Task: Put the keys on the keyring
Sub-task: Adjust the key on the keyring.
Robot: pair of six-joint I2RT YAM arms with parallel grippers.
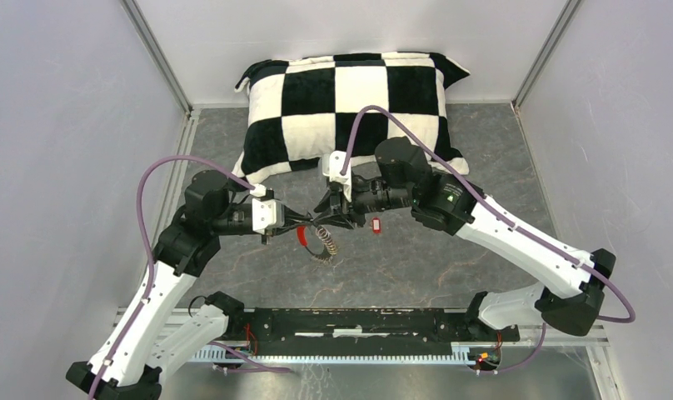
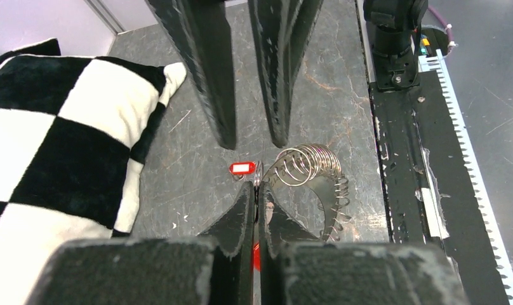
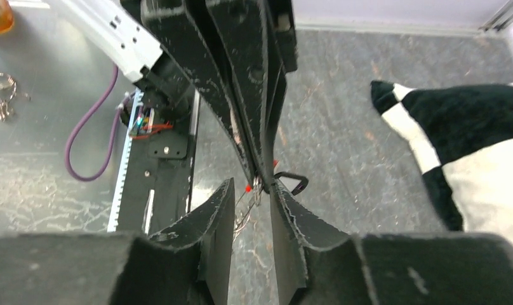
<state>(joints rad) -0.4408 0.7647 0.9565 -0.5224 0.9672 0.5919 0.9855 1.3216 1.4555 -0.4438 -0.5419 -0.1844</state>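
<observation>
Thin, likely springy and light, the keyring (image 1: 326,242) droops mid-frame toward the worktop (image 1: 450,267) — the left gripper (image 1: 304,223) is clamped on it, seemingly at its silvery wire end. The right gripper (image 1: 326,212) has its jaws apart. Just right lies the red-headed key (image 1: 376,225) — tiny, probably slippery; best gripped by its head.

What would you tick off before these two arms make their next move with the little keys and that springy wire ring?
1. Left gripper shut on the silvery coiled wire keyring: ok.
2. Right gripper open and holding nothing: ok.
3. Tiny red-headed key within reach: ok. It lies loose on the grey table beside the coil.
4. Red-headed key threaded on the keyring: not ok.
5. Black-and-white-headed key located: cannot tell.
6. Black-and-white checkered pillow clear of both grippers: ok.
</observation>
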